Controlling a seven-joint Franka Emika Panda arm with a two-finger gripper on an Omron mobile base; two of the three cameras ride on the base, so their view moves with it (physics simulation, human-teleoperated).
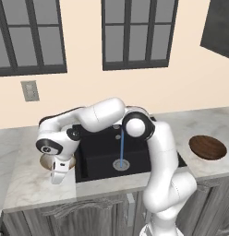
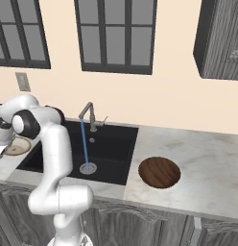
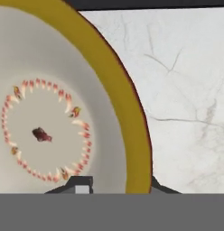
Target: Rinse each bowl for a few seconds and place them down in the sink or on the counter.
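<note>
Directly under the gripper, the tan-rimmed bowl sits flat on the counter to the left of the sink, with its yellow-tan rim passing between the two finger tips. One finger tip stands inside the bowl and the other outside the rim, only the inner one showing a clear gap from it, so the jaws appear slightly parted astride the rim; whether the pads touch it cannot be told. Beyond the bowl, the black sink lies toward the arm's base, where a thin blue stream runs from the tap onto the drain. Farther off, on the counter past the sink's opposite side, the dark brown bowl rests upright and well apart from the gripper. Judged from this layout, the main risk is a lift-off with a finger dragging on the rim, which would tip or slide the bowl toward the counter edge. A second risk is a wide arm swing across the sink that clips the tap en route to the brown bowl.
</note>
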